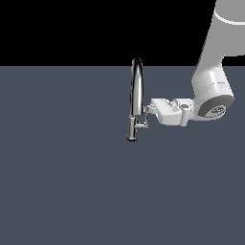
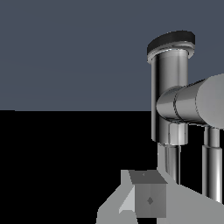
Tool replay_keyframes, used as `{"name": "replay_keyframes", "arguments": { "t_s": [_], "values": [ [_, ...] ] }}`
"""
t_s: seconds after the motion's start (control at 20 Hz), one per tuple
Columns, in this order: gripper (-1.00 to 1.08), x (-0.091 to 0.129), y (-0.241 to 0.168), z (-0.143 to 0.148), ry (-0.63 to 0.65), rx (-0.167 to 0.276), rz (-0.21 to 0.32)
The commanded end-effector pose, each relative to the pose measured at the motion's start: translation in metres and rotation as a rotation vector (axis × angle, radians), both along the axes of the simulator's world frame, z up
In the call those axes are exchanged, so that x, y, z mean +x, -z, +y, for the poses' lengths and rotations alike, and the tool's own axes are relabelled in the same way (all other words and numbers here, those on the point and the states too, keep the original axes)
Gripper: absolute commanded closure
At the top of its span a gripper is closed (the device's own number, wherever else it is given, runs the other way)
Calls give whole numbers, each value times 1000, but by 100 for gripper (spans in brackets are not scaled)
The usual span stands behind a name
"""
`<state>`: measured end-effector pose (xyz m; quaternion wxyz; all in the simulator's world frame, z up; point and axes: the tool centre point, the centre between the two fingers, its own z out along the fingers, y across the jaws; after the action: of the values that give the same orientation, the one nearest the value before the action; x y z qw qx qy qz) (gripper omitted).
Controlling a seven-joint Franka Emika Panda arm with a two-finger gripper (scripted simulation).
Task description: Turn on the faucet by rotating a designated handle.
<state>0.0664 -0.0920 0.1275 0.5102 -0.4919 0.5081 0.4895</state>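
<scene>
Near the middle of a flat slate-blue floor (image 1: 72,182), in the exterior view, stands a tall slim chrome faucet (image 1: 136,95). Its gooseneck spout (image 1: 137,79) rises high & arches over, the top crossing into a black backdrop. At the bottom is a short cylindrical base (image 1: 131,131) resting on the floor. From the lower body a short stub w/ a small chrome handle (image 1: 142,125) sticks out toward the exterior view's right.

From the exterior view's right a white Franka arm (image 1: 213,86) comes in, its wrist turned sideways so the hand lies roughly level. The gripper (image 1: 145,110) sits right beside the faucet, its tip against or just short of the spout's lower stretch, a little above the handle. Can't tell from this view whether it touches either one.

Wrist view: the faucet is close up in the right half of the frame. A thick chrome cylinder w/ a dark end cap (image 2: 171,41) is seen, & a fat chrome stub (image 2: 192,105) branches off it sideways. Thinner chrome tubes run alongside. One grey finger (image 2: 146,199) of the gripper shows in the foreground, near the chrome but w/ nothing seen pinched against it. The other finger isn't visible, so whether the jaws are wide or narrow can't be told.
</scene>
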Motion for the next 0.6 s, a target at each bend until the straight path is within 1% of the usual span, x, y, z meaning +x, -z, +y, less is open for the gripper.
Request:
{"name": "replay_keyframes", "arguments": {
  "t_s": [0.0, 0.55],
  "values": [
    [108, 0, 0, 0, 0, 0, 0],
    [108, -23, -6, 1, 0, 0, 0]
  ]
}}
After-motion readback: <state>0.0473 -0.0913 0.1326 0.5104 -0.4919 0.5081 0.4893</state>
